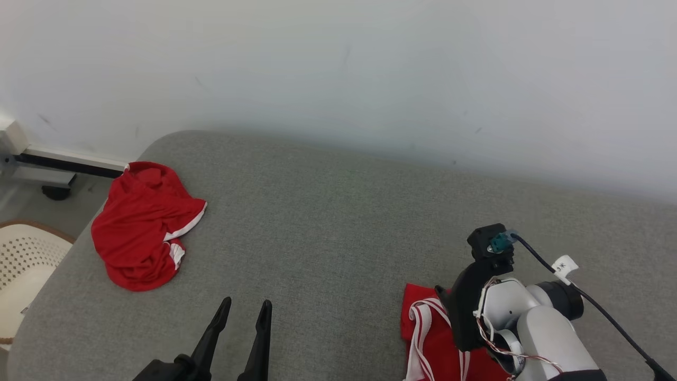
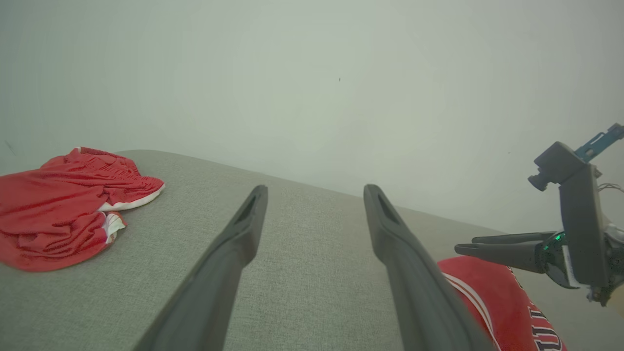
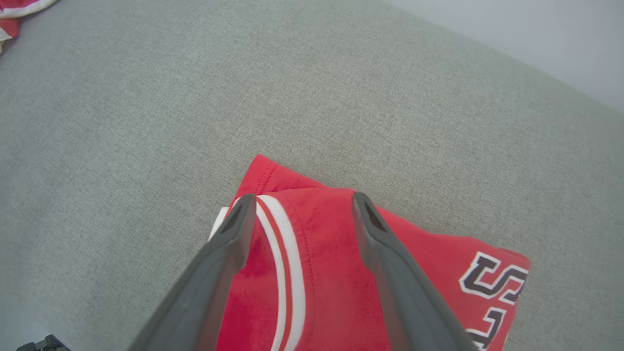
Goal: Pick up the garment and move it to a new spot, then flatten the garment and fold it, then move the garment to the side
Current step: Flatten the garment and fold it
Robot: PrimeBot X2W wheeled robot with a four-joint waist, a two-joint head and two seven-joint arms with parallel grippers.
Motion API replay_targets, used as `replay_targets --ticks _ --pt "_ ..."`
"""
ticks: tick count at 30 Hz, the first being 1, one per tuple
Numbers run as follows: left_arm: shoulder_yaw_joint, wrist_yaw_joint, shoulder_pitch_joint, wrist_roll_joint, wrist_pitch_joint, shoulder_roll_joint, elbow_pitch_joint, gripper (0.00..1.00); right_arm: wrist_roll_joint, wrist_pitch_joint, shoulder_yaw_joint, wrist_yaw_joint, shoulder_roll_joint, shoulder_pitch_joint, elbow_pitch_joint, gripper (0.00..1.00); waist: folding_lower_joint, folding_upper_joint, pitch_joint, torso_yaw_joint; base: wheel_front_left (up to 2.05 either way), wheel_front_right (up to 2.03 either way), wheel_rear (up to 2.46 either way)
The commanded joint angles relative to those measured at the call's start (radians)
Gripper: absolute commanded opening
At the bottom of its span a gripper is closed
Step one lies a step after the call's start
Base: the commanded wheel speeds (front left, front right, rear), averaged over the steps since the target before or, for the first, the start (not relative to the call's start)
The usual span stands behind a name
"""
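Left claw point(image 1: 246, 306) and right claw point(image 3: 303, 199) both gape (each spread wide apart).

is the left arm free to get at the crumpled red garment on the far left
Probably yes: the left gripper is open, and bare grey surface lies between it and the crumpled red garment. The right gripper is away over the loosely bunched red jersey.

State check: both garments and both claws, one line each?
red shorts: crumpled heap, unfolded, at the left end of the grey cushion.
red jersey: loosely bunched, lying at the cushion's right front.
left claw: open, empty, over bare cushion.
right claw: open, over the jersey's striped edge, gripping nothing; whether it touches the fabric is unclear.
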Motion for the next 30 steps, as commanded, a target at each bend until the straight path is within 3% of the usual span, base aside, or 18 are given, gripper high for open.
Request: replay_targets --ticks 1,10,15,17,19,20,21,30 --pt "-0.001 -0.002 -0.013 0.004 -0.002 -0.003 0.004 1.00 -0.009 0.008 0.012 -0.002 -0.001 -0.033 0.048 1.00 -0.0001 -0.0001 0.014 0.033 0.00 0.00 0.00" --pt "-0.006 -0.006 -0.018 0.004 -0.007 -0.012 0.010 1.00 -0.064 0.011 0.045 -0.002 -0.008 -0.125 0.257 1.00 -0.0001 -0.0001 0.041 0.068 0.00 0.00 0.00" --pt "-0.005 -0.007 -0.022 0.004 -0.009 -0.015 0.013 1.00 -0.071 -0.006 0.053 -0.002 -0.018 -0.136 0.315 1.00 -0.0001 -0.0001 0.050 0.071 0.00 0.00 0.00" --pt "-0.002 -0.007 -0.026 0.004 -0.009 -0.016 0.011 1.00 -0.076 -0.023 0.054 -0.002 -0.020 -0.135 0.335 0.78 -0.0001 -0.0001 0.059 0.070 0.00 0.00 0.00" --pt "0.001 -0.007 -0.030 0.004 -0.010 -0.019 0.011 1.00 -0.083 -0.040 0.056 -0.002 -0.024 -0.138 0.352 0.38 -0.0001 -0.0001 0.066 0.068 0.00 0.00 0.00" --pt "0.002 -0.006 -0.032 0.005 -0.011 -0.020 0.012 1.00 -0.089 -0.050 0.060 -0.002 -0.027 -0.139 0.358 0.26 -0.0001 -0.0001 0.068 0.068 0.00 0.00 0.00" --pt "0.003 -0.006 -0.034 0.006 -0.011 -0.021 0.012 1.00 -0.094 -0.060 0.065 -0.002 -0.030 -0.141 0.361 0.00 -0.0001 -0.0001 0.071 0.067 0.00 0.00 0.00" --pt "0.013 -0.010 -0.038 0.011 -0.011 -0.027 0.019 1.00 -0.136 -0.253 0.024 -0.002 -0.026 -0.103 0.326 0.00 -0.0001 -0.0001 0.079 0.051 0.00 0.00 0.00"
